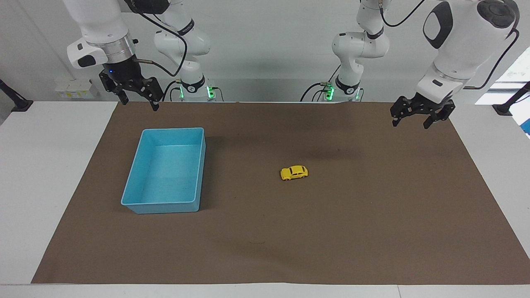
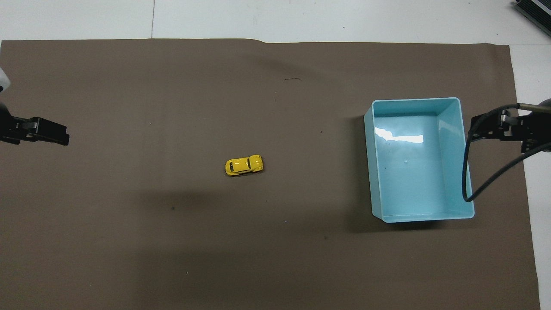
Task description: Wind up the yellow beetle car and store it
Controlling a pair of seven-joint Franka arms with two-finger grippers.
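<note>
Right hand [image 1: 136,98]: raised over the brown mat's [image 1: 356,231] edge by the robots, just beside the blue bin [image 1: 167,205], fingers spread, holding nothing.
Blue bin: on the mat, toward the right arm's end of the table [image 1: 37,165].
Yellow beetle car [image 1: 294,172]: on its wheels mid-mat, well apart from the bin.
Left hand [image 1: 412,120]: raised over the mat's other end, fingers spread, empty.

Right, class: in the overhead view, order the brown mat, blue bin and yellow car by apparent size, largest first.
1. brown mat
2. blue bin
3. yellow car
No ties; the gaps are plain.
</note>
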